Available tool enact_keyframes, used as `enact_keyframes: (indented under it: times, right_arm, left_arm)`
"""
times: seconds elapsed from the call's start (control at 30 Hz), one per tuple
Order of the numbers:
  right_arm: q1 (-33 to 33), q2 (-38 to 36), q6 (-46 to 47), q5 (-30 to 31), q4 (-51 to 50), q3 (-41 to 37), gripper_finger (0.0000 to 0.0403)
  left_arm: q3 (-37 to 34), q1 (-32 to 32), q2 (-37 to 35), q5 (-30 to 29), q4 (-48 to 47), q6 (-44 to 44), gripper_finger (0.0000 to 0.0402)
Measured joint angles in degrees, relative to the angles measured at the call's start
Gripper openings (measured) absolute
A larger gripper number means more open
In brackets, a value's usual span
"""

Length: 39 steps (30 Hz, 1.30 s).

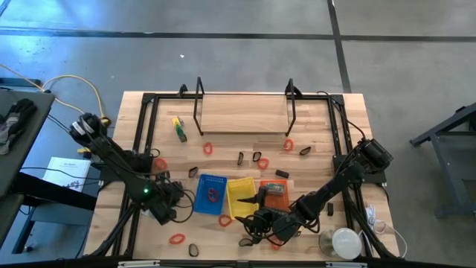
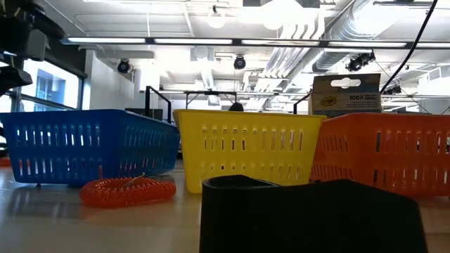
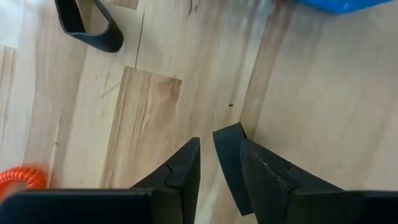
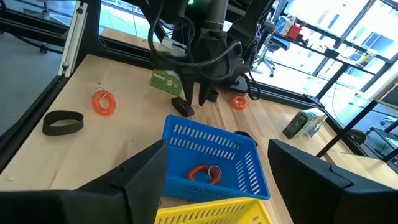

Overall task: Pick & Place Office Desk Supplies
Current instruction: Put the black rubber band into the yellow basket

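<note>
left end effector (image 3: 207, 149) narrow, empty, above table | right end effector (image 4: 217, 171) wide, above yellow tray

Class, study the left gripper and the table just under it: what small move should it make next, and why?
Probably a short shift toward the black loop, then a descent. The left gripper hangs with its fingers nearly closed over bare wood, holding nothing, left of the blue tray; the loop lies just ahead of its fingertips, with a red coil off to one side.
</note>
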Motion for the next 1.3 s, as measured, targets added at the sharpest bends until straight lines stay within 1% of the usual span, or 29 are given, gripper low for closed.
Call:
enact_keyframes:
  times: [0.27, 0.63, 0.9, 1.0, 1.2, 1.3]
  right_arm:
    - [0.0, 0.01, 0.01, 0.0, -0.16, 0.0, 0.0265]
    - [0.0, 0.02, 0.01, -0.11, -0.16, 0.0, 0.0265]
    - [0.0, 0.02, 0.01, -0.15, -0.16, 0.0, 0.0265]
    - [0.0, 0.0, 0.03, -0.15, -0.16, 0.0, 0.0265]
    - [0.0, 0.0, 0.03, -0.16, -0.16, 0.0, 0.0265]
    - [0.0, 0.01, 0.01, -0.17, -0.15, 0.0, 0.0265]
  left_arm:
    - [0.0, -0.16, 0.45, -0.6, 1.52, 0.0, 0.0108]
    - [0.0, -0.42, 0.45, 2.34, 2.11, 0.53, 0.0108]
    - [0.0, -0.42, 0.47, 3.2, 2.1, -3.3, 0.0112]
    - [0.0, -0.42, 0.45, 3.18, 2.1, -4.38, 0.0131]
    - [0.0, -0.42, 0.45, 3.15, 1.41, -5.57, 0.0202]
    - [0.0, -0.46, 0.46, 3.08, 1.65, -4.17, 0.0223]
